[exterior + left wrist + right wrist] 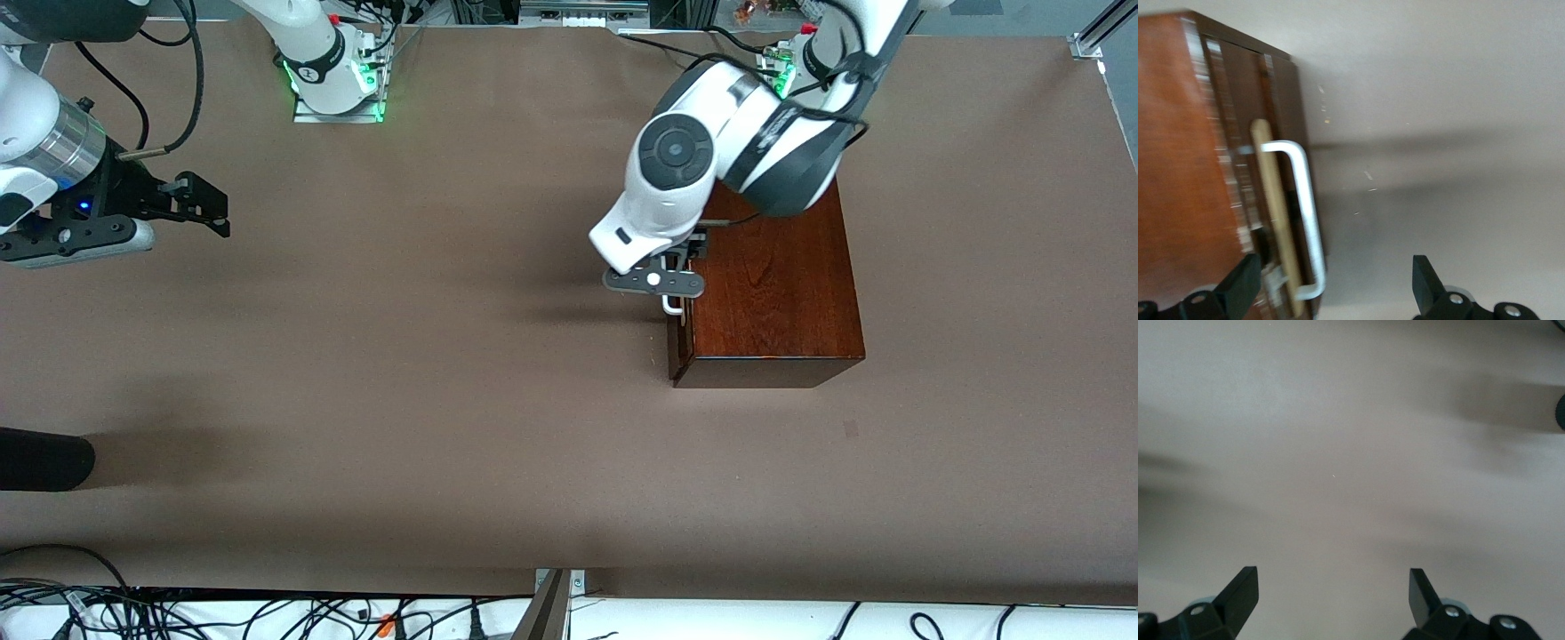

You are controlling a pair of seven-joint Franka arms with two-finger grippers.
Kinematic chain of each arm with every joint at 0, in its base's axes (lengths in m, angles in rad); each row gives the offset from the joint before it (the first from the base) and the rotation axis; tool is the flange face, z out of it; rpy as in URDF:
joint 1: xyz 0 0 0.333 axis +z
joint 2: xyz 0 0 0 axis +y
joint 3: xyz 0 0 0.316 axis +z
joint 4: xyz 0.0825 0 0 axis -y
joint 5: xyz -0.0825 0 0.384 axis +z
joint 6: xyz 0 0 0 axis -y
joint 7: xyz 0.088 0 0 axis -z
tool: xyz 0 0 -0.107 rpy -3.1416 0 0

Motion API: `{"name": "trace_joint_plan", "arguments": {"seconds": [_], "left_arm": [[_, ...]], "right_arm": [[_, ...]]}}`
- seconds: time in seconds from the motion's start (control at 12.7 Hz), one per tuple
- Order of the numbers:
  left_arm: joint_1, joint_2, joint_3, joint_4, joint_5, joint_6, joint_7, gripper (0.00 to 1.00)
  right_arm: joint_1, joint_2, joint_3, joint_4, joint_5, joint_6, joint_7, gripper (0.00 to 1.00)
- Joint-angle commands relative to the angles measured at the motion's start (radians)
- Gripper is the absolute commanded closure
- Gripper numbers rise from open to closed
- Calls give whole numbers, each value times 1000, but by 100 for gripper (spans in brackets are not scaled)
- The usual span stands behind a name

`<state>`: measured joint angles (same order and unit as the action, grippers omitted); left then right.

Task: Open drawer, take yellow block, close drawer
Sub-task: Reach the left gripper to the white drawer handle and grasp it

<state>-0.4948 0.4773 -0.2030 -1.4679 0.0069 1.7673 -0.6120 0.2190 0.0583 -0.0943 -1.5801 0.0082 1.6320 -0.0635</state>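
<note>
While the drawer (1265,200) of the glossy reddish-brown wooden box (782,293) looks only barely cracked, I judge the opening step to be the one in hand. My left gripper (656,283) hangs just over the box's front, right above the white U-shaped bar handle (1305,213), with its fingers spread wide and holding nothing. From the left wrist view, one finger sits over the box's edge and the other over the bare brown table (444,356), so the handle lies between them but nearer the box-side finger.

By my reckoning, the next move calls for lowering so the fingers straddle the bar, closing on it, then pulling straight away from the box along the drawer's line of travel. A skewed pull could jam the tray or drag the whole box.

A thin strip of pale wood shows at the drawer front; nothing of the inside is visible, and I cannot see the small yellow block anywhere, so I take it to be inside the box.

My right gripper (191,206) waits well apart from the box, over bare table toward the right arm's end, fingers open and empty.
</note>
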Motion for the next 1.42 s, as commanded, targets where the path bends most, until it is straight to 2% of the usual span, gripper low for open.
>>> {"name": "trace_joint_plan", "arguments": {"seconds": [0.0, 0.16, 0.32, 0.71, 1.34], "left_arm": [[-14, 55, 5, 41, 36, -6, -79, 0], [-48, 107, 10, 46, 65, 18, -121, 0], [-65, 127, 10, 47, 146, 34, -123, 0], [-79, 141, 10, 35, 303, 31, -117, 0], [-79, 179, 8, 21, 303, 32, -149, 0]], "right_arm": [[-7, -2, -1, 11, 15, -12, 11, 0], [-7, -2, -1, 11, 15, -11, 11, 0], [-7, -2, -1, 11, 15, -11, 11, 0], [-7, -2, -1, 11, 15, -9, 11, 0], [-7, -2, -1, 11, 15, -11, 11, 0]]}}
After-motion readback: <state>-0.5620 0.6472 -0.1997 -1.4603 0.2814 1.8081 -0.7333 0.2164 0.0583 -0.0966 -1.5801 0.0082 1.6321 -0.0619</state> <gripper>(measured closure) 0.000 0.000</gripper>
